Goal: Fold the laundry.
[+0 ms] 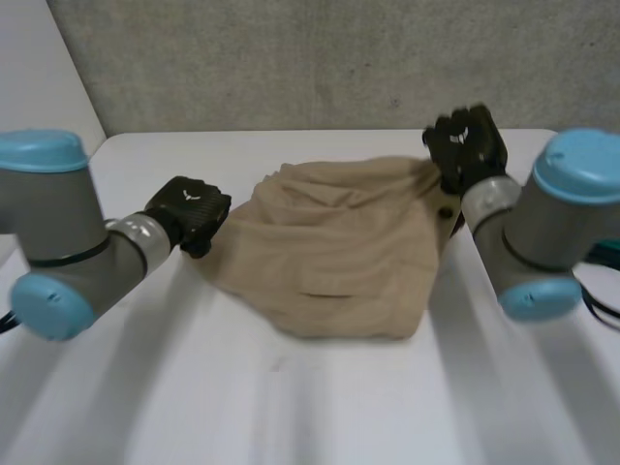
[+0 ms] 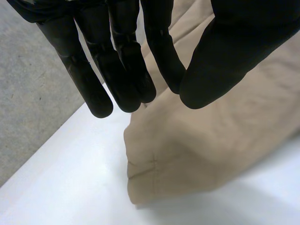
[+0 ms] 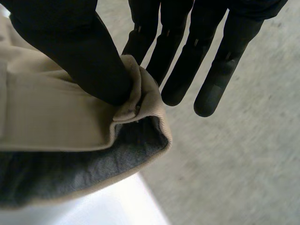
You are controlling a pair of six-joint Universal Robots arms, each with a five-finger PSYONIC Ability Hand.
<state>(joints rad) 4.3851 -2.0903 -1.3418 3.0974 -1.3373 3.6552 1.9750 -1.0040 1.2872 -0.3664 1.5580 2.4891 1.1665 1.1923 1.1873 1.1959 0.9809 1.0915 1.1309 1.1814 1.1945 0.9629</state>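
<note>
Left arm low over tabletop (image 1: pixel 291 407); left hand (image 1: pixel 189 213) beside left edge of beige garment (image 1: pixel 329 252), fingers straight, pinching the edge against thumb, cloth corner lying just past fingertips. Right arm reaches to garment's far right corner; right hand (image 1: pixel 467 145) pinches hem there between thumb and fingers, grey inner side exposed. Garment lies crumpled mid-tabletop between hands.

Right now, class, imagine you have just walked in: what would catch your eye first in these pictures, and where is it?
First, the tan garment lying rumpled in the middle of the white table. Next, the right hand at its far right corner, thumb pinching a fold of hem that shows a grey inside. The left hand is at the garment's left edge, fingers straight and pinching it against the thumb.
</note>
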